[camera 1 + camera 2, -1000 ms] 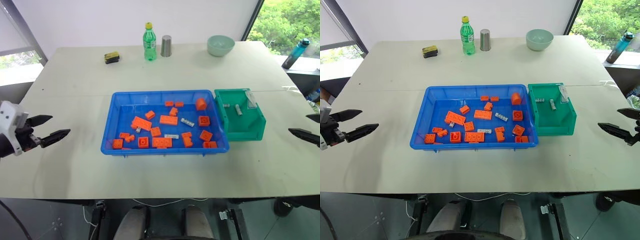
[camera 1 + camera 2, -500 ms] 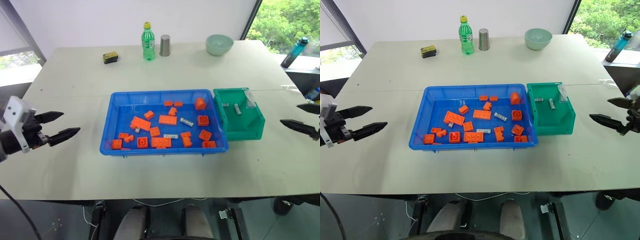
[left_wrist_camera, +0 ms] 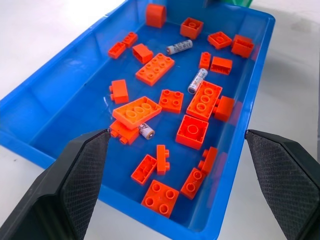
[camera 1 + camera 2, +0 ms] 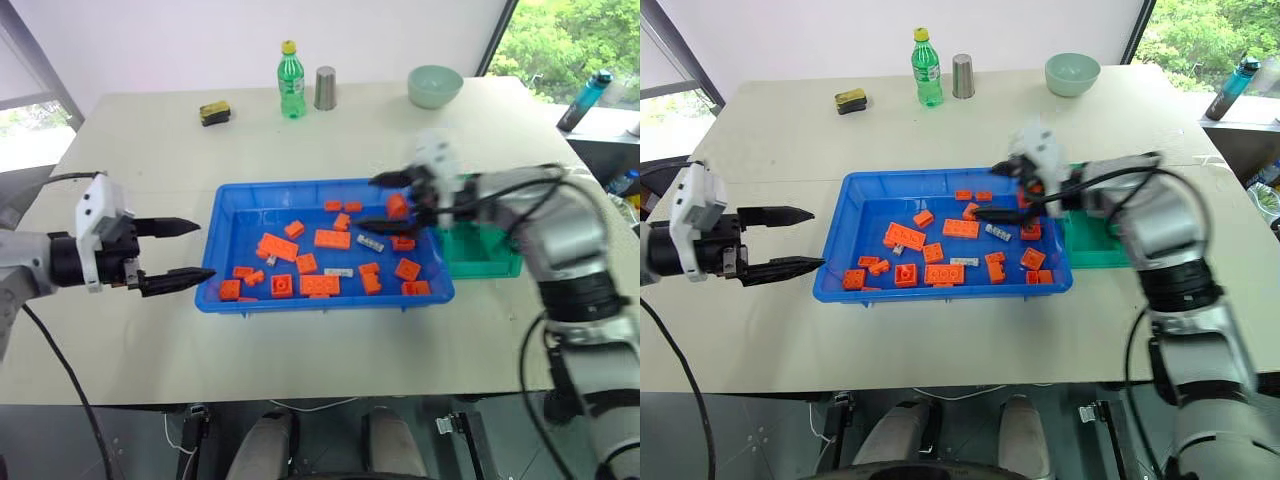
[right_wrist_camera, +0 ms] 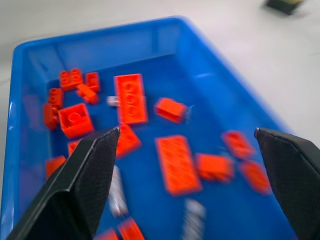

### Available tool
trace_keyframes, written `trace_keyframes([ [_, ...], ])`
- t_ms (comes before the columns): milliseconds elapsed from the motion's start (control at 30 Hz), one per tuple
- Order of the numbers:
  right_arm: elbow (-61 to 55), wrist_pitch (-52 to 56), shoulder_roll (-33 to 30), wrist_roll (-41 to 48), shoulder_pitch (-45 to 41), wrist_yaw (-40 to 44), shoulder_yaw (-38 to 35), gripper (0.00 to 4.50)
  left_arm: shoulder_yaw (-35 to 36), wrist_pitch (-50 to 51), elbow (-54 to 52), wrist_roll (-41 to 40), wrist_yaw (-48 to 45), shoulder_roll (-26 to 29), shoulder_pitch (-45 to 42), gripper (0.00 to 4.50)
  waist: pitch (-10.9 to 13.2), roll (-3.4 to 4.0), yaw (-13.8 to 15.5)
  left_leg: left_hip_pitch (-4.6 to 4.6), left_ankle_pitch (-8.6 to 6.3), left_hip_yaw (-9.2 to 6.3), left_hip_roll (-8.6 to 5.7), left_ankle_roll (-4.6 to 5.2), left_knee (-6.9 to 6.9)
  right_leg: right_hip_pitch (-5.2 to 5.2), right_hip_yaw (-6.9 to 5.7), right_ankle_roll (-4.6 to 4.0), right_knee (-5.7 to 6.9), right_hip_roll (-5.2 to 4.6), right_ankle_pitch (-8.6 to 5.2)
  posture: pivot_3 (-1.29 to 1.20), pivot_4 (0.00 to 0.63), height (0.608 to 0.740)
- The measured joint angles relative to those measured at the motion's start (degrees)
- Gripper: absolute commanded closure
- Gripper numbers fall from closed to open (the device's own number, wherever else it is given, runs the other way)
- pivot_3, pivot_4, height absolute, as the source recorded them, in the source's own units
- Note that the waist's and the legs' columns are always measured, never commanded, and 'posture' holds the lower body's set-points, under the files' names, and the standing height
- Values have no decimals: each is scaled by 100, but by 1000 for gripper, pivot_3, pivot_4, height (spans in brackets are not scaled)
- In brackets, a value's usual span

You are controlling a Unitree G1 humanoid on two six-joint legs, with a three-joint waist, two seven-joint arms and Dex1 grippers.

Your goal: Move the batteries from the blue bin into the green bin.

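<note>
1. The right gripper (image 4: 385, 201) hangs spread and empty over the right end of the blue bin (image 4: 222, 225), close above a battery (image 4: 372, 242) that lies just toward the robot from its fingertips.
2. That battery lies slantwise across the bin floor; a second battery (image 4: 342, 272) lies nearer the front wall, roughly along the bin's length, and a third (image 3: 146, 131) sits against a brick (image 3: 136, 110).
3. The left gripper (image 4: 178, 254), also spread and empty, sits outside the bin's left wall, farther from the first two.
4. The green bin (image 4: 487, 262) touches the blue bin's right end.
5. No readable writing on the batteries or bins.
</note>
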Motion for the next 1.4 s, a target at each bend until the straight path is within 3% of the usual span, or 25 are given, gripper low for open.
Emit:
trace_keyframes([
  [267, 839, 234, 1324, -702, -295, -627, 936, 56, -111, -130, -34, 145, 24, -57, 75, 0, -1, -1, -101, 1, 2, -10, 0, -3, 0, -3, -5, 0, 11, 3, 0, 0, 150, 727],
  [667, 2539, -345, 2338, -1352, -789, -785, 1115, 56, -135, -130, -127, 196, 213, -196, 108, 0, -1, 0, -174, 2, 4, -24, 0, -8, -1, -5, -11, 0, 17, 6, 0, 0, 150, 727],
  [767, 2742, -538, 2473, -1477, -849, -732, 1141, 911, -136, -129, -131, 196, 226, -213, 107, 0, -1, 0, -177, 2, 5, -26, 0, -8, -1, -4, -12, 0, 18, 6, 0, 0, 150, 727],
  [933, 2961, -653, 2589, -1636, -836, -656, 1171, 3349, -165, -135, -127, 212, 283, -257, 100, 0, -1, 0, -175, 2, 5, -30, -2, -9, 0, -3, -14, 0, 19, 5, 0, 0, 150, 727],
  [1200, 3230, -917, 2725, -1783, -907, -851, 1062, 3387, -191, -215, -112, 219, 322, -262, 7, 0, -1, 0, -186, 2, 6, -33, -2, -10, 0, -4, -16, 0, 21, 6, 0, 0, 150, 727],
  [1400, 4509, -1694, 3495, -1850, -1853, -1394, 653, 3387, -293, -234, -64, 231, 349, -313, -118, 0, -1, 0, -338, 2, 10, -52, -1, -18, -9, -4, -25, 0, 31, 9, 0, 0, 150, 727],
])
